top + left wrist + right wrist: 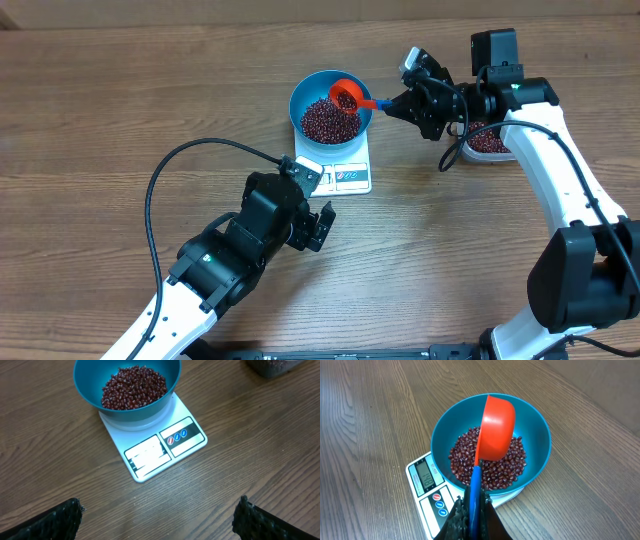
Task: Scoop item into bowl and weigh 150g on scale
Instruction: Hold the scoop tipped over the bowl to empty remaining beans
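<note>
The blue bowl [298, 98] is being carried by the white scale [347, 177], which is lying flat on the wooden table [100, 90]. The dark red beans [325, 122] are being contained in the bowl as a loose heap that is covering its bottom.

An orange-red scoop [497, 427] with a blue handle [476, 482] is being held above the beans by the right gripper [474, 510]. Its fingers [456, 521] are being pressed together on the handle. The cup of the scoop is being tilted on its side, within the rim of the bowl. Beans are lying in the cup. Digits are being shown on the display [426, 479] of the scale, but they are too blurred to be read.

The left gripper [159, 517] is being held over the table, near the button edge of the scale and not touching it. Its fingers [60, 521] are being held wide apart, and only the table is being seen between them.

A clear tub [492, 143] with more beans is being partly covered by the right arm, well apart from the scale.
</note>
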